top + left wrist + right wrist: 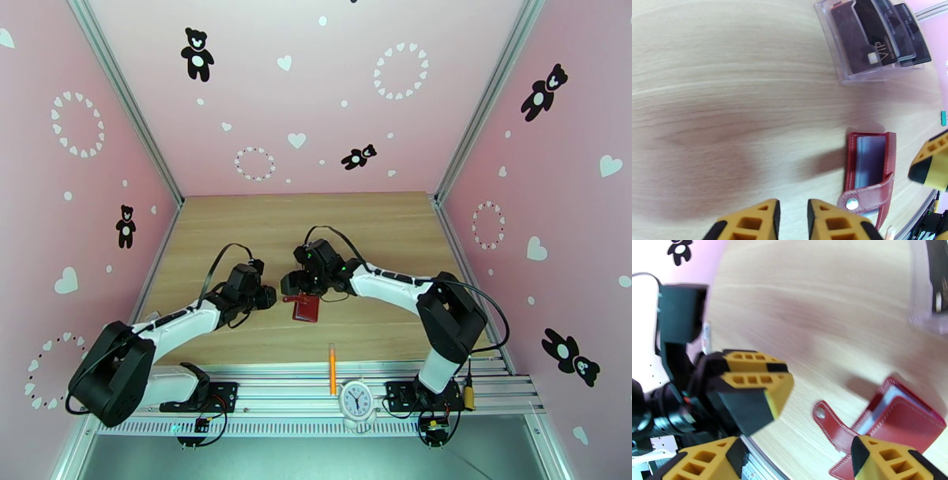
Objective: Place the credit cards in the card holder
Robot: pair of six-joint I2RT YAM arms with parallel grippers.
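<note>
Right pincer [802, 455], wide and empty, hangs just by the red wallet [904, 421], nearer than the narrow, empty left pincer [794, 217]. Cards [869, 39] stand in a clear rack [845, 77] farther off.

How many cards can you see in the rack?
4, all in the rack: maroon card leftmost, VIP card next, two dark cards rightmost. More may be hidden.
</note>
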